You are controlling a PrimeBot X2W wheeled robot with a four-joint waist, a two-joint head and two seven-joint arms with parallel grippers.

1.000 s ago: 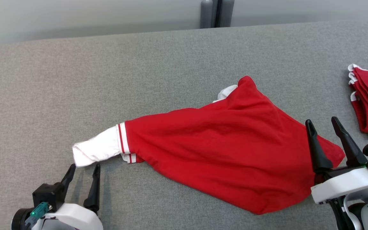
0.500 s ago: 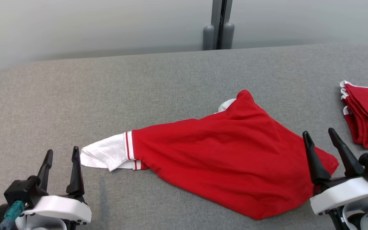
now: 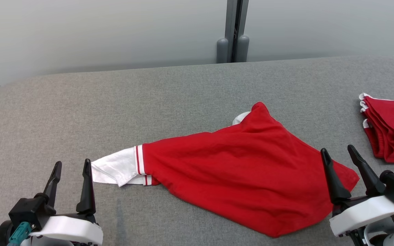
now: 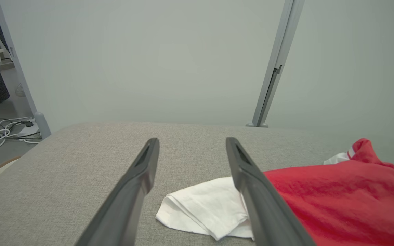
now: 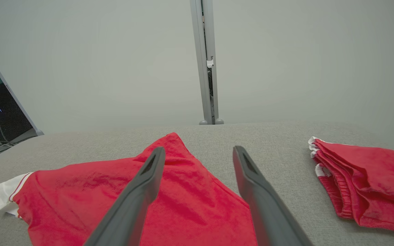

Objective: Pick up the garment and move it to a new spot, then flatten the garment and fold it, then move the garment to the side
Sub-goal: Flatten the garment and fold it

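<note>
Left pincer (image 3: 73, 162) and right pincer (image 3: 337, 149) both hang wide apart and empty in the head view, shirt (image 3: 238, 164) rumpled on the table (image 3: 149, 102) between them; by the left wrist view you'd grab the white sleeve (image 4: 200, 205) low, by the right wrist view the red edge (image 5: 214, 201), then pull evenly.

Crumpled red jersey shirt with white sleeve (image 3: 245, 174) lies on grey fabric worktop (image 3: 149, 95), mid-span, toward near edge; sleeve end points left. Folded red cloth stack (image 3: 392, 130) at right edge, well apart. Left hand (image 3: 73, 162) just beside sleeve tip, near edge. Right hand (image 3: 337, 148) over shirt's right end. Grey metal post (image 3: 233, 30) behind far edge.
</note>
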